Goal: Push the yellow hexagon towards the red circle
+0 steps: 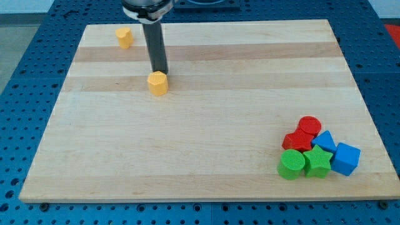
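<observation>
Two yellow blocks sat on the wooden board, and the yellow hexagon was the one right beside my rod, well apart from the red circle in the pile at the bottom right. My tip stood just behind the hexagon, on its top side, touching it or nearly so (I could not tell which). I had no claw to open or close, only a rod, so I held nothing. The hexagon looked small, hard and light, and I guessed it would slide easily and could spin away. Pushing its top-left side, through its middle, seemed best.
</observation>
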Tool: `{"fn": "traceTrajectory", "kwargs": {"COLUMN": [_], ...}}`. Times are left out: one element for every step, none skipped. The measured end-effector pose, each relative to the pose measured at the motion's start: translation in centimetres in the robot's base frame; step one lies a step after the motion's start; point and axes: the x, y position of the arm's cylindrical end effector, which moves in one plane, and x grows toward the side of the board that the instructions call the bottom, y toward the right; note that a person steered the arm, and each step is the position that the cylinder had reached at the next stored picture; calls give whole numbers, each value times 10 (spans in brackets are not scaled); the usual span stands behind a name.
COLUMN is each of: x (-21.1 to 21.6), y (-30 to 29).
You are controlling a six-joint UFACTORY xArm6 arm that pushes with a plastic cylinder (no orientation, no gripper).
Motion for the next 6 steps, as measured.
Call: {"fn": "traceTrajectory", "kwargs": {"x": [12, 45, 83, 113, 119, 119], "y": [-12, -9, 0, 8, 8, 11]}}
